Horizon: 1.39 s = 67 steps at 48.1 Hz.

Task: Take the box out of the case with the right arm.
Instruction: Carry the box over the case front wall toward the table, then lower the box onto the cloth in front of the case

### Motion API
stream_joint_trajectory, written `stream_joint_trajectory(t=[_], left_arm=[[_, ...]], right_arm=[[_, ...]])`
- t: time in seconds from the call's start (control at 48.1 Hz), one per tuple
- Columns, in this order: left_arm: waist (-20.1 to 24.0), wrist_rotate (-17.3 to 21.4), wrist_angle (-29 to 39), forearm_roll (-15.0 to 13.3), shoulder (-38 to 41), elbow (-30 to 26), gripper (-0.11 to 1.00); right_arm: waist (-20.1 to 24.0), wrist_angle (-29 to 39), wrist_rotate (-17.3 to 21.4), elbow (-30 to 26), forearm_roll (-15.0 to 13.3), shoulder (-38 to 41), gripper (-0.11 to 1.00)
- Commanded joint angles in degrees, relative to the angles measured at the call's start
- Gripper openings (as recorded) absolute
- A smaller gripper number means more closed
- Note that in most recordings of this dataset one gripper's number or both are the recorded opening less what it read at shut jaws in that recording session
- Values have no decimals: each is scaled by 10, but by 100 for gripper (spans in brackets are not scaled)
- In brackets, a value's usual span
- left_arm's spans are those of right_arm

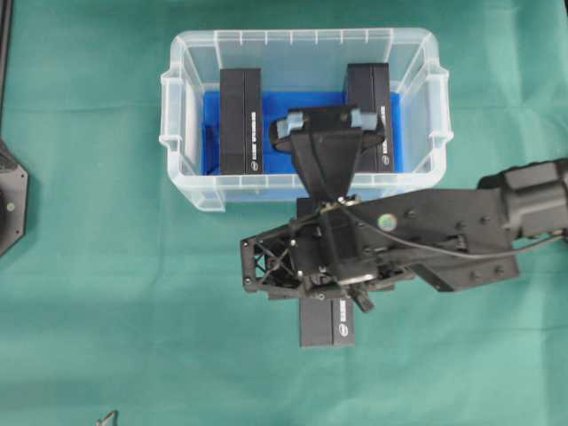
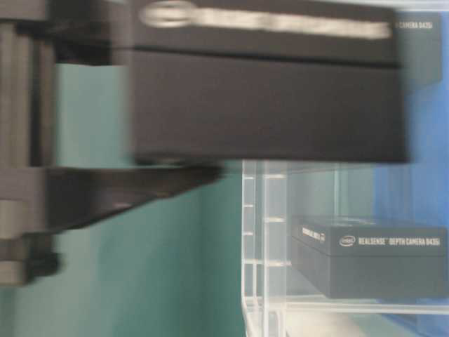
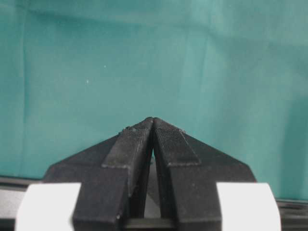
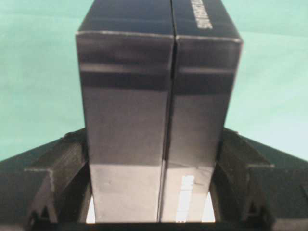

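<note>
My right arm's fingers [image 4: 151, 192] are clamped on the black box [image 4: 159, 110], now held outside the case [image 1: 191, 191] just beside its near wall over the green surface [image 1: 106, 293], so next I judge it needs lowering and releasing; my left fingers [image 3: 153, 144] rest closed.

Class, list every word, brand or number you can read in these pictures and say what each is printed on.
"REALSENSE DEPTH CAMERA D435i": side of the black box in the case, table-level view.
"CAMERA D435i": upper black box behind it.
White print on the held box in the right gripper: cut off and blurred, unreadable.
Overhead print: too small.
</note>
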Motion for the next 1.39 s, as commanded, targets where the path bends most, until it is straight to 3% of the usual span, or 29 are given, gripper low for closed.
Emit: stream_joint_trajectory(t=[0.0, 0.541, 0.957, 1.123, 1.373], left_arm=[[2, 0, -4, 2, 3, -15, 0], [2, 0, -4, 2, 4, -15, 0], [2, 1, -4, 2, 4, -13, 0], [2, 1, -4, 2, 4, -13, 0], [2, 1, -4, 2, 2, -12, 0]], right_arm=[[2, -32, 2, 19, 4, -14, 65], [3, -280, 11, 216, 31, -14, 65], [2, -283, 12, 229, 31, -14, 66], [2, -286, 11, 227, 32, -14, 92], [2, -285, 11, 222, 31, -14, 91]])
